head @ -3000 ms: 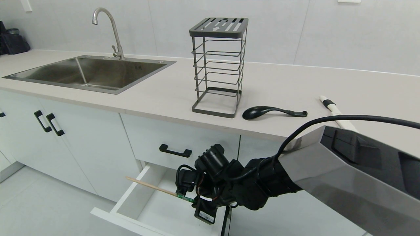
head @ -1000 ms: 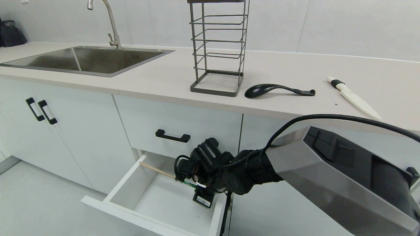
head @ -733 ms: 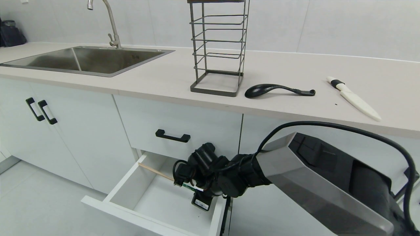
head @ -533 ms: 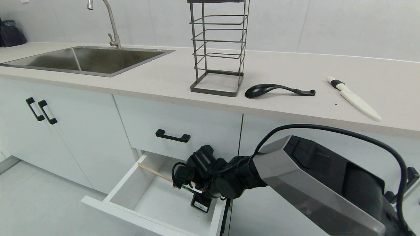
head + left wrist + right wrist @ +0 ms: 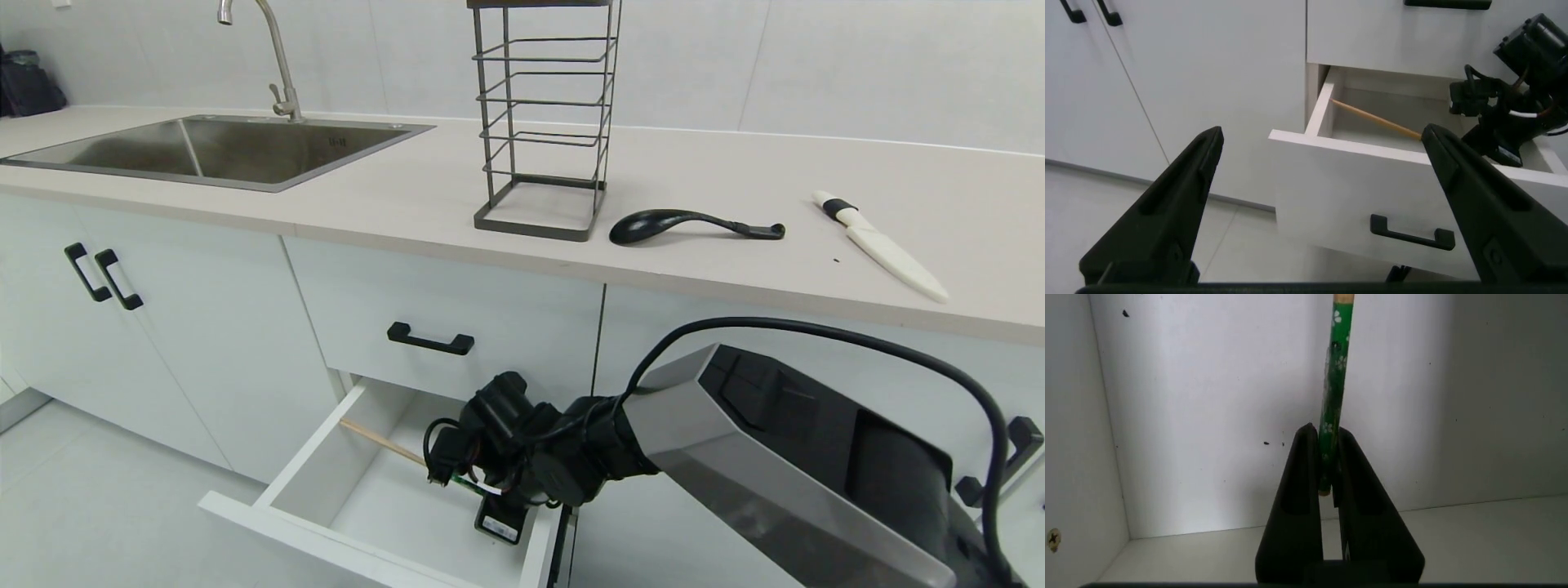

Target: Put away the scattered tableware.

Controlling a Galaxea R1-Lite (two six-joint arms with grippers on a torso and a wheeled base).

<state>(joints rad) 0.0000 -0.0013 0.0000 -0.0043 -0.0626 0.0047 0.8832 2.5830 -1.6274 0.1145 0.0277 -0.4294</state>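
Over the right side of the open drawer [image 5: 309, 467], the right gripper [image 5: 1324, 438] clamps the chopstick [image 5: 380, 441] by its green end, long axis pointing toward the left rear corner. The left gripper [image 5: 1319, 139], jaws spread wide, hangs outside the drawer front.

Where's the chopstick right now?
In the head view, the chopstick is clamped in the right end effector over the open drawer, its free end near the drawer's left wall.

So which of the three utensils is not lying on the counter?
The wooden chopstick, gripped in the right hand over the open drawer. The black spoon and the white knife both lie on the countertop.
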